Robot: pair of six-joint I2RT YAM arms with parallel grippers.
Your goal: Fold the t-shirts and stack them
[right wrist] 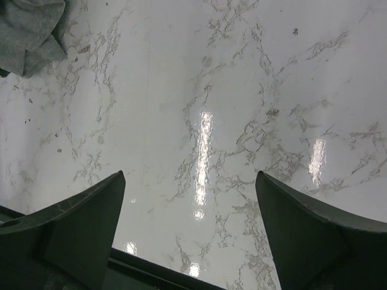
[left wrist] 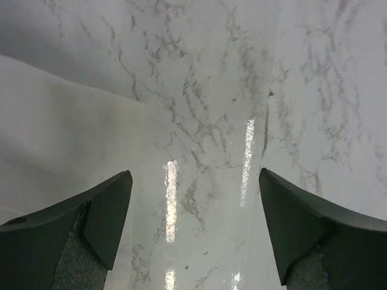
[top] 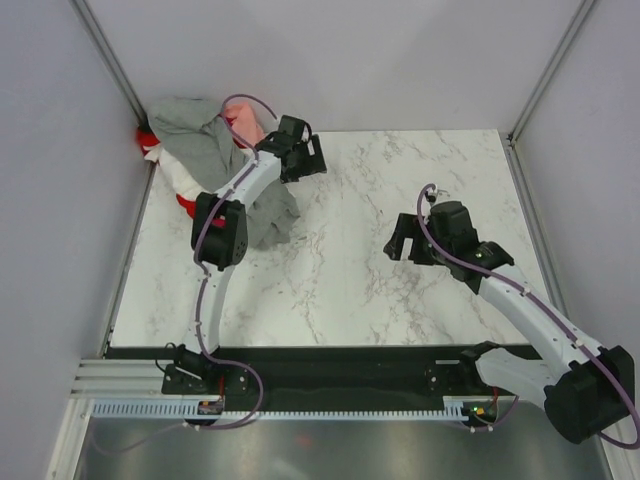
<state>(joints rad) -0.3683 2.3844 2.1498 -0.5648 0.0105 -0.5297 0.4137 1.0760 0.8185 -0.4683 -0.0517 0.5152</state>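
Observation:
The t-shirts lie in a crumpled heap in the far left corner. A grey one (top: 200,140) is on top and trails toward the table's middle. Pink (top: 247,127), red (top: 148,138) and white (top: 178,176) cloth show under it. My left gripper (top: 312,160) hovers just right of the heap, open and empty; its wrist view shows only marble between the fingers (left wrist: 103,211). My right gripper (top: 398,245) is open and empty over the right middle of the table. A corner of the grey shirt (right wrist: 30,30) shows at the top left of the right wrist view.
The marble table (top: 400,180) is closed in by white walls on the left, back and right. A black strip (top: 330,355) runs along the near edge and also shows in the right wrist view (right wrist: 151,272). The left arm (top: 225,215) crosses over the grey cloth.

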